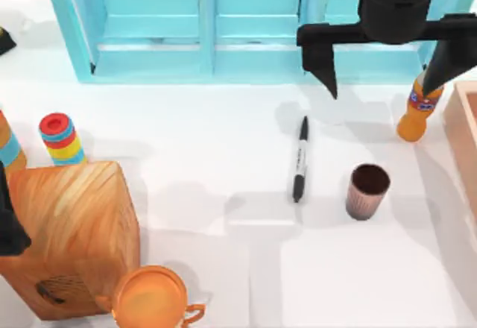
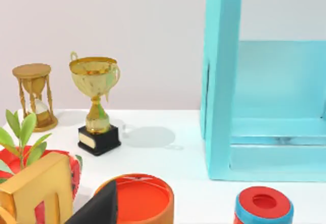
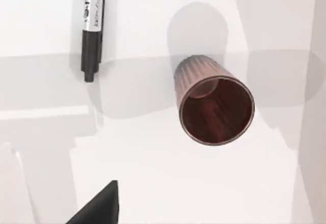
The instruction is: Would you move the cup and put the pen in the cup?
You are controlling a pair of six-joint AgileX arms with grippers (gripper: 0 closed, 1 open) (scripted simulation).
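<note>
The cup is a small ribbed dark brown tumbler standing upright right of the table's middle, its dark inside showing in the right wrist view. The pen, black with a white labelled band, lies flat just left of the cup, also in the right wrist view. My right gripper hangs open and empty well above the table, behind the cup, fingers spread wide; one black fingertip shows in its wrist view. My left arm sits parked at the left edge.
A light blue shelf unit runs along the back. An orange bottle and a wooden tray stand at the right. At the left are a wooden box, an orange mug and a striped stack.
</note>
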